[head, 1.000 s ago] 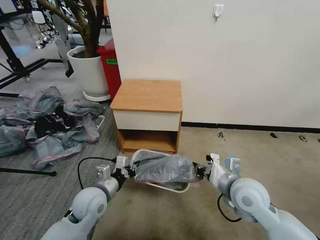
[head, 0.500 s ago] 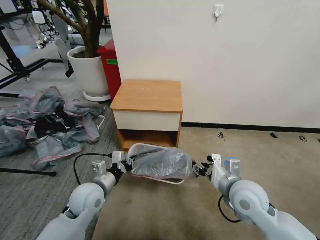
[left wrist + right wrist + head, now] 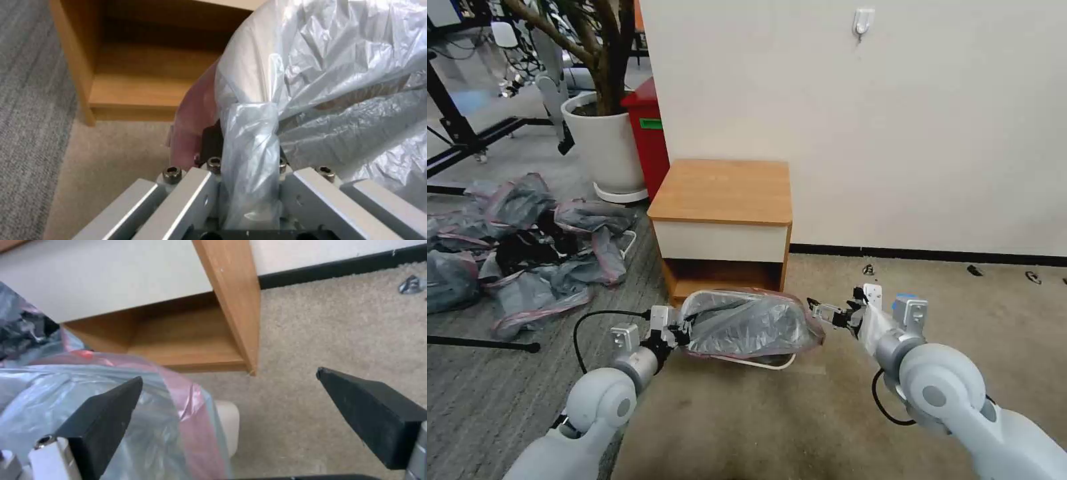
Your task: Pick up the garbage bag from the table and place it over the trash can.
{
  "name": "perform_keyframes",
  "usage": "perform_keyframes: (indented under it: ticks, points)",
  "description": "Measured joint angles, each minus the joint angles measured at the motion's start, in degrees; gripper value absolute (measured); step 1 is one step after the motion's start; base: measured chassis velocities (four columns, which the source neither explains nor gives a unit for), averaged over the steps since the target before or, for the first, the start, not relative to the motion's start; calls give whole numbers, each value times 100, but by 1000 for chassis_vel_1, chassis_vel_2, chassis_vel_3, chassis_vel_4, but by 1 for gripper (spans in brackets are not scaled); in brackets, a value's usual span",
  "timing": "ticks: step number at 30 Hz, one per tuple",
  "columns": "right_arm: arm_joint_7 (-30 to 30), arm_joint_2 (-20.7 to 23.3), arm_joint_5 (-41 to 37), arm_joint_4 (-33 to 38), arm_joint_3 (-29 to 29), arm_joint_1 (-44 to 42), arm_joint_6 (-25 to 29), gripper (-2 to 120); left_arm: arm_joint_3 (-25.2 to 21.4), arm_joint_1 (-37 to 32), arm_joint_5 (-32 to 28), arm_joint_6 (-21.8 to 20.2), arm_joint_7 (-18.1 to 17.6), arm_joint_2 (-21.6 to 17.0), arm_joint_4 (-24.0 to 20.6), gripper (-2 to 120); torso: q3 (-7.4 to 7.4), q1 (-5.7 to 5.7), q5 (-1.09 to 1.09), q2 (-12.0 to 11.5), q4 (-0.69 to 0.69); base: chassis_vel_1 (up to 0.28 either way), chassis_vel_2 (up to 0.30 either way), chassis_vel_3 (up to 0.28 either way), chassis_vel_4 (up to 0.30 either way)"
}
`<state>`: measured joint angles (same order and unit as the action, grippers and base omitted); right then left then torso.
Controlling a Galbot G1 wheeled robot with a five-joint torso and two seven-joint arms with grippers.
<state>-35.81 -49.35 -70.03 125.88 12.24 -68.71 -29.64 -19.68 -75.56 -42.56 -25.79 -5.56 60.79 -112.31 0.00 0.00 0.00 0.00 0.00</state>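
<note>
Head view, L to R: far left on the grey carpet, a heap of grey-pink bags (image 3: 527, 247). Behind it a white plant pot (image 3: 604, 143) with a tree trunk, then a tall red bin (image 3: 650, 137) with a green label (writing on it too small to read). Centre, against the cream wall, the table (image 3: 724, 193), top bare, white drawer front, open shelf below. On the beige carpet in front of it sits the trash can (image 3: 760, 363), its cream rim just visible under the garbage bag (image 3: 747, 327), which is draped over the can's top w/ its pink band stretched round the edge. The left gripper (image 3: 677, 333) is at the bag's left end; in the left wrist view a twisted strip of the bag (image 3: 249, 150) runs between the left gripper (image 3: 249, 173) fingers, which are clamped on it, and the can's cream wall (image 3: 245, 70) shows under the plastic. The right gripper (image 3: 817, 310) is just beside the bag's right end, apart from it. In the right wrist view the right gripper (image 3: 231, 396) has its black fingers (image 3: 378, 410) spread wide w/ nothing between them; the bag's pink band (image 3: 186, 400) and a bit of the can's rim (image 3: 227, 426) lie below, w/ the table (image 3: 231, 300) leg beyond. High on the wall, a small white hook (image 3: 862, 21).
</note>
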Motion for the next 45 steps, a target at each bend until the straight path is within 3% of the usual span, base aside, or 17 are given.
perform_keyframes:
  ticks: [12,24,28,32,45]
  points:
    - [-538,-435,-1087,481,808,-378,58,100,-313,51,-114,135,-2,155,53,2,0,0,-1,0,1,0,0,0,0]
    - [-585,-1439,-1130,955,572,-1328,-130,99,-450,60,-159,162,-8,252,47,2,0,0,-1,0,0,0,0,0,0]
    - [-819,-1784,-1856,1337,589,-1429,-157,96,-439,66,-157,165,-8,275,64,2,0,0,-2,0,0,0,0,0,0]
    - [-1048,-2027,-2401,1279,579,-1240,-120,96,-416,71,-150,166,-9,315,68,2,0,0,-1,0,0,0,0,0,0]
    - [-1080,-2361,-2518,844,455,-895,28,96,-325,62,-118,167,-18,450,60,2,0,0,0,0,1,0,0,0,0]
